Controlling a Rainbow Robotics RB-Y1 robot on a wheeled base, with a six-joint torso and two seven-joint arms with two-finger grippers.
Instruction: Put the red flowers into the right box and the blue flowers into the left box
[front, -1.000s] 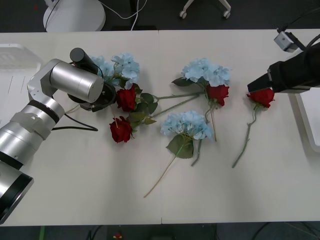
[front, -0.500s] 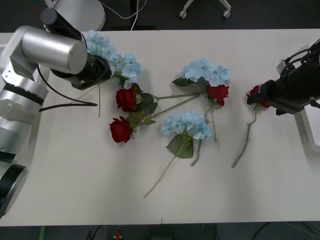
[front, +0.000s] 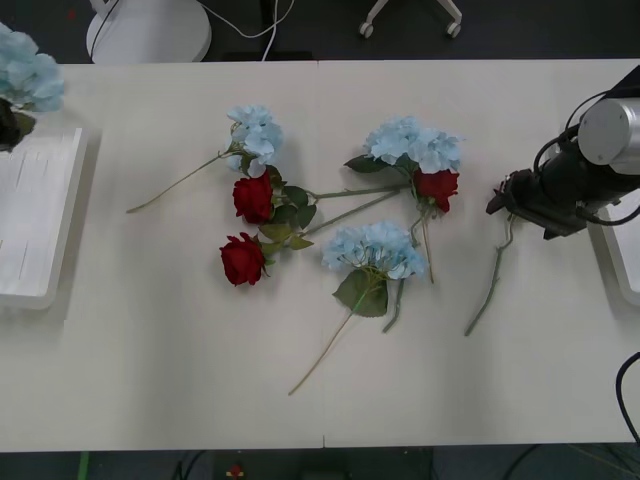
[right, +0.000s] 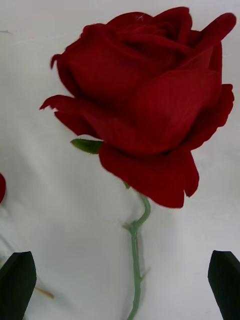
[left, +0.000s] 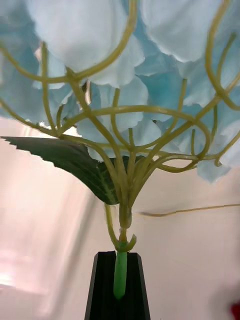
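Front view first: the left box (front: 35, 215) sits at the left edge of the frame on the white table (front: 180, 340). Right above it, in the upper left corner, a blue flower cluster (front: 28, 75) hangs over the box's far end, with a dark bit of the left end effector (front: 8, 125) peeking in beside it at the frame edge.

Three more blue flowers (front: 255, 130) lie around the middle of the table: one upper left of center, a wide one (front: 412, 145) upper right of center, and one (front: 372, 250) right in the middle. Three red flowers (front: 252, 197) lie among them: two stacked near the left of the bunch, the lower one (front: 242, 260) just under the first, and one (front: 435, 186) tucked against the wide blue cluster.

Over at the right, the right end effector (front: 510, 200) is down over the head of the fourth rose, whose stem (front: 490, 285) trails toward the lower left. A strip of the right box (front: 620, 245) shows at the right edge.

Right wrist view: the red rose (right: 145, 100) is big and centered, lying on the table, and the two black fingers (right: 17, 285) sit at the bottom corners, spread wide and not touching it.

Left wrist view: the black fingers (left: 105, 285) are pressed together, pinching the green stem of the blue cluster (left: 125, 75), which fans out above them with one broad leaf (left: 70, 160).
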